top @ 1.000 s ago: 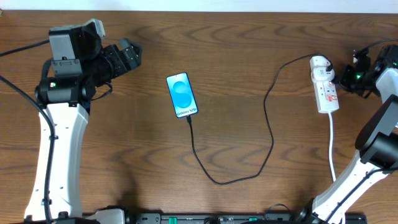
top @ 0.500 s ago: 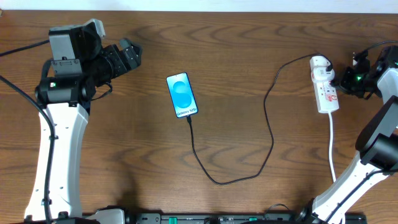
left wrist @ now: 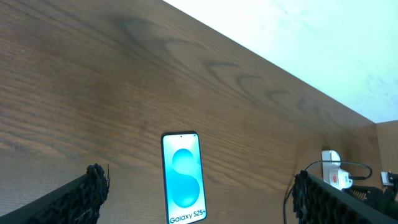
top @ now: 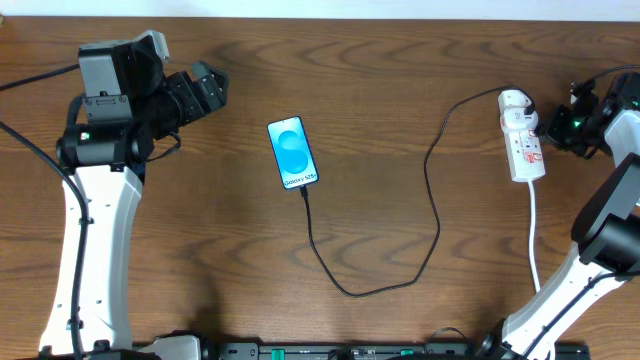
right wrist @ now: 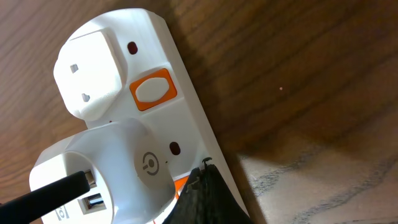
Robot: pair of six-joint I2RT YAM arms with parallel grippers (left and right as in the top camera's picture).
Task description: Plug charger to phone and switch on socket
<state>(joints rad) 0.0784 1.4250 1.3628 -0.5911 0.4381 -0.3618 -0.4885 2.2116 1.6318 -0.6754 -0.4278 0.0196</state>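
The phone (top: pixel 293 153) lies face up mid-table, its blue screen lit, also seen in the left wrist view as the phone (left wrist: pixel 183 177). The charger (top: pixel 436 215), a thin black cable, meets the phone's near edge, loops across the wood and runs to the white socket (top: pixel 522 135) at the far right. My left gripper (top: pixel 213 88) is open and empty, well left of the phone. My right gripper (right wrist: pixel 205 183) is shut, its tip resting on the socket (right wrist: pixel 186 118) beside an orange switch, by the white adapter (right wrist: pixel 134 165) that takes the black plug (right wrist: pixel 46 191).
A second orange switch (right wrist: pixel 153 91) and a white three-pin plug (right wrist: pixel 87 78) sit further along the strip. The strip's white cord (top: pixel 533 240) runs toward the front edge. The table's far edge (left wrist: pixel 267 59) meets a pale wall.
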